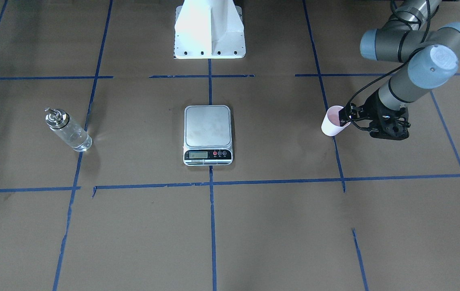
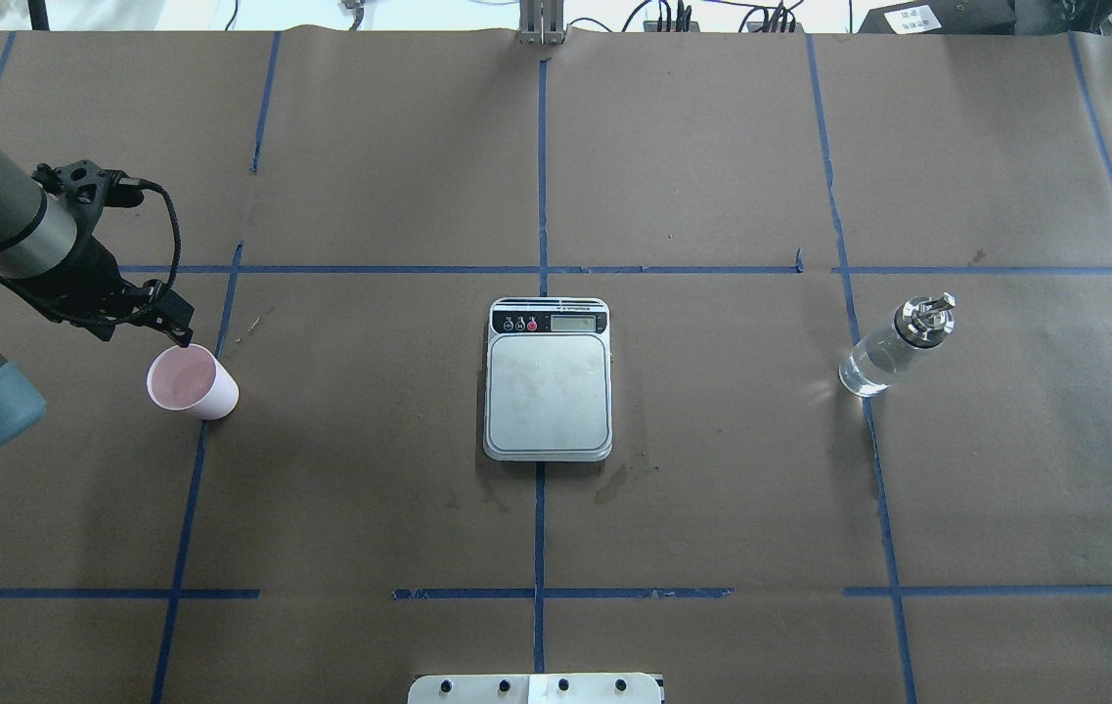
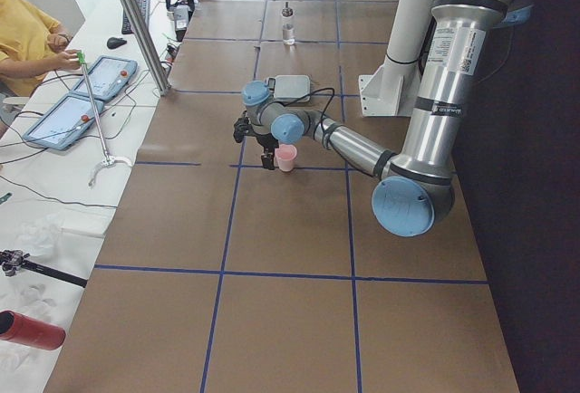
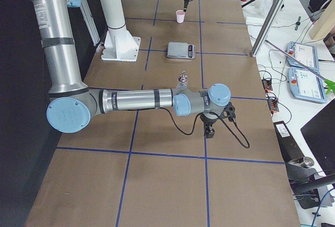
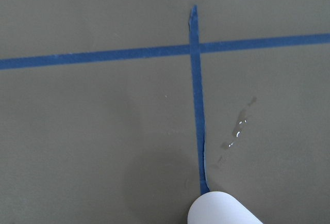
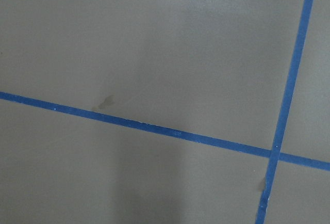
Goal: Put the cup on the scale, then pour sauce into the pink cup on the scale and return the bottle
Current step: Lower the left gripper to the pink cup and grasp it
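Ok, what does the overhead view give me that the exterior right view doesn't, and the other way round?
Overhead only: a look into the cup, with the left gripper at its rim. Exterior right only: the whole right arm, the right gripper hanging above the table near the bottle, and the operators' tablets. Both: cup not on the scale; bottle standing.

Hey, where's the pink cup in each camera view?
Front-facing: cup right of centre.
Overhead: cup at far left.
Exterior left: cup at centre.
Exterior right: cup near top, centre.
Left wrist: pale shape at bottom edge, probably the cup.
Right wrist: not in it.
Landmark: the scale, mid-table in all exterior views.
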Controlling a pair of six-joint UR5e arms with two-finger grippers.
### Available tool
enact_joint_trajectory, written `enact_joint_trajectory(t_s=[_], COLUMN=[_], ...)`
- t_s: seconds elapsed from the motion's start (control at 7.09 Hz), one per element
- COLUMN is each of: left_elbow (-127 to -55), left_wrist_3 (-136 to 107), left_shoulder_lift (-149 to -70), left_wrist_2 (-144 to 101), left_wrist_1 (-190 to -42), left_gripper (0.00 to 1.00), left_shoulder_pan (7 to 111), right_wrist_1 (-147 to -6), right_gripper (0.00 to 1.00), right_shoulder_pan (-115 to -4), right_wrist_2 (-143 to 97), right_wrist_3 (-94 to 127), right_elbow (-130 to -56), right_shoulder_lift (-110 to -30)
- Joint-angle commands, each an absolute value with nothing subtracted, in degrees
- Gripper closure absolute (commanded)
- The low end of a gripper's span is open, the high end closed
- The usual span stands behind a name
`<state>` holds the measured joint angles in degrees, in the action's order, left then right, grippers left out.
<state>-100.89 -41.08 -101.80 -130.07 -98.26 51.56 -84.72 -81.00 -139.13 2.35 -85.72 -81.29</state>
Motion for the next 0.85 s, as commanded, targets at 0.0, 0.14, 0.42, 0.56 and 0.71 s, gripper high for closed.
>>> enact_joint_trajectory(t_s=[0.0, 0.14, 0.42, 0.56, 0.71], left_elbow=[-101.2, -101.0, -100.9, -100.7, -100.7], left_wrist_3=[-41.2, -41.2, -41.0, -41.0, -41.0], left_shoulder_lift=[-101.2, -100.8, -100.8, -100.7, -100.7], left_wrist_2=[-130.0, -130.0, -130.0, -130.1, -130.3], left_wrist_1=[-98.3, -98.3, -98.3, -98.3, -98.3], left_gripper=[0.02, 0.02, 0.11, 0.14, 0.67], left_shoulder_pan=[51.3, 51.2, 49.8, 48.2, 48.0], right_wrist_1=[-84.7, -84.7, -84.7, -84.7, -84.7], right_gripper=[0.0, 0.0, 0.0, 0.0, 0.0], right_shoulder_pan=[-81.0, -80.9, -80.9, -80.9, -80.7], right_wrist_2=[-139.2, -139.4, -139.4, -139.4, -139.4], right_wrist_3=[2.3, 2.3, 2.3, 2.3, 2.3], right_elbow=[-85.7, -85.8, -85.8, -85.8, -85.8], right_shoulder_lift=[-81.6, -81.6, -81.6, -81.6, -81.5])
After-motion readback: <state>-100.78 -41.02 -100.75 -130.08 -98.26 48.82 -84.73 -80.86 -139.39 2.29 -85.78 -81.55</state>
